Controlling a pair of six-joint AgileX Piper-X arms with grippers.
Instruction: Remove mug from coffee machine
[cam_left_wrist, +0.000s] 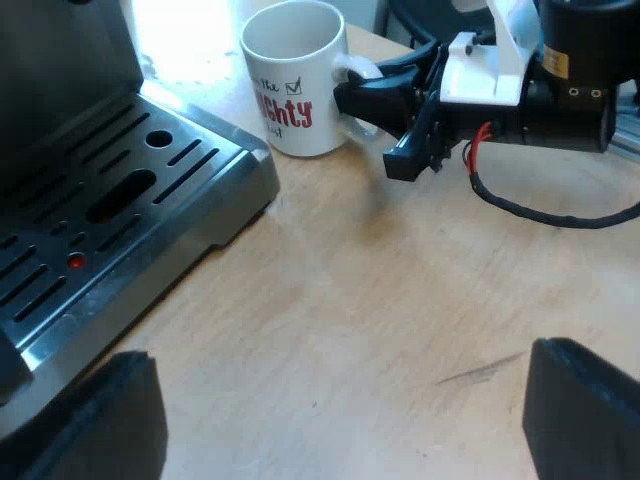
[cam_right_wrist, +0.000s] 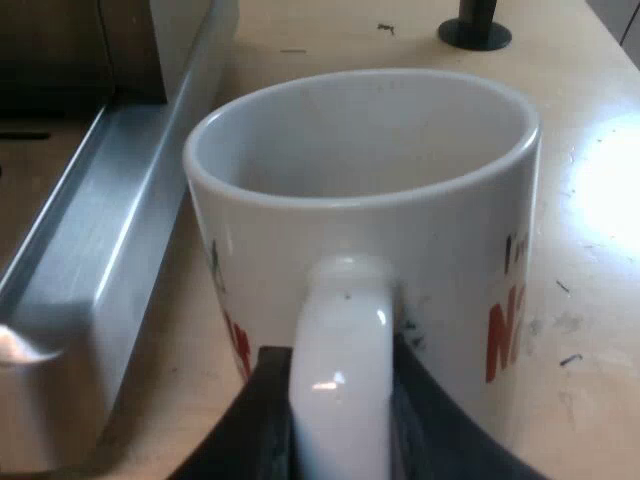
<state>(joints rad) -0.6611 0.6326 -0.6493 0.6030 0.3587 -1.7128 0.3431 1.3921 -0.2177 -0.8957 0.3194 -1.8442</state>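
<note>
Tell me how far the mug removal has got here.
Done: the mug stands on the wooden table, off the machine's drip tray and beside it. In hand: the right gripper clasps the mug's handle. Left: letting go and backing away. The left gripper hangs open over the table, idle.

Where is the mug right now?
In the left wrist view, the mug stands on the table beside the espresso machine's drip tray, its handle gripped by the right gripper.
</note>
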